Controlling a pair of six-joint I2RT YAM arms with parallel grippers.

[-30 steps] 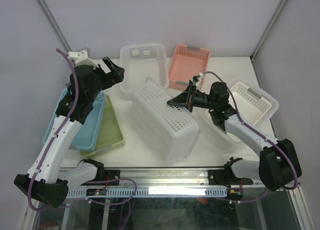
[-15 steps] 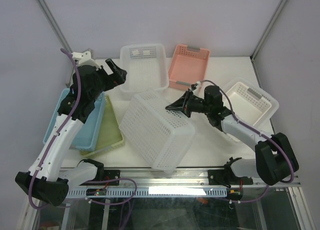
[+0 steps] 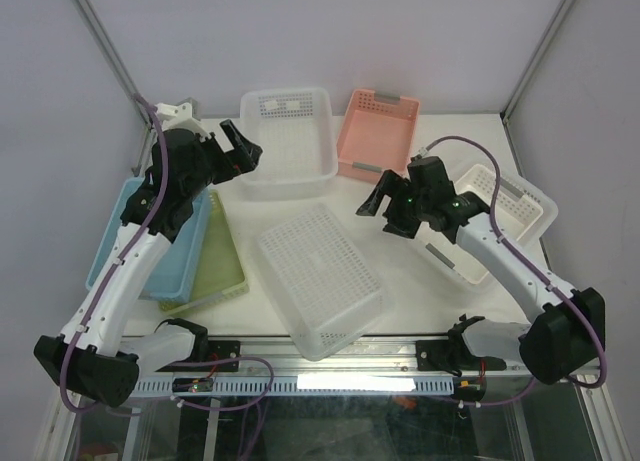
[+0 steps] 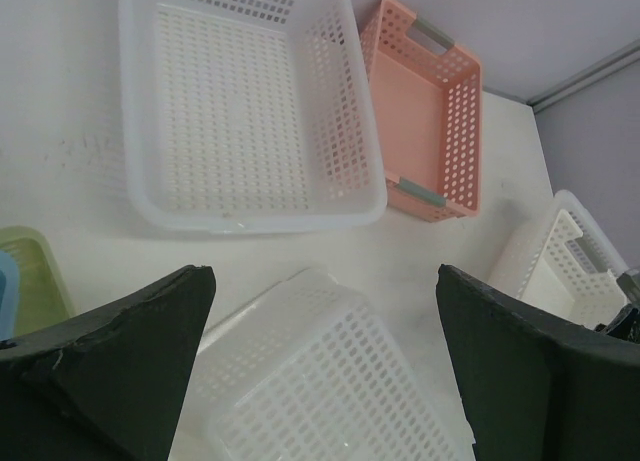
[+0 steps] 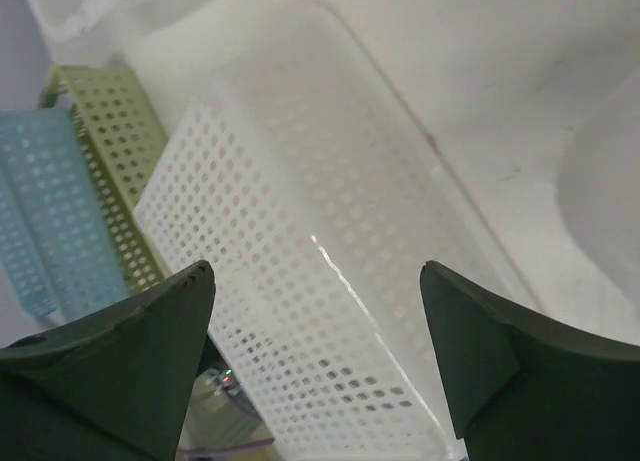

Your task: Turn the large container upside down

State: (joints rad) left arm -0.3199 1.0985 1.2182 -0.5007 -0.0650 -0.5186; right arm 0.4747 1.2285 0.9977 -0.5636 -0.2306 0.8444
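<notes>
The left gripper (image 4: 325,279) gaped wide above the base-up large container (image 4: 320,391), with a white basket (image 4: 240,111) and a pink basket (image 4: 415,111) beyond.

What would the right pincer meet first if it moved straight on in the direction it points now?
Probably the overturned large container: its perforated white wall fills the view ahead of the open right pincer. The distance is unclear.
</notes>
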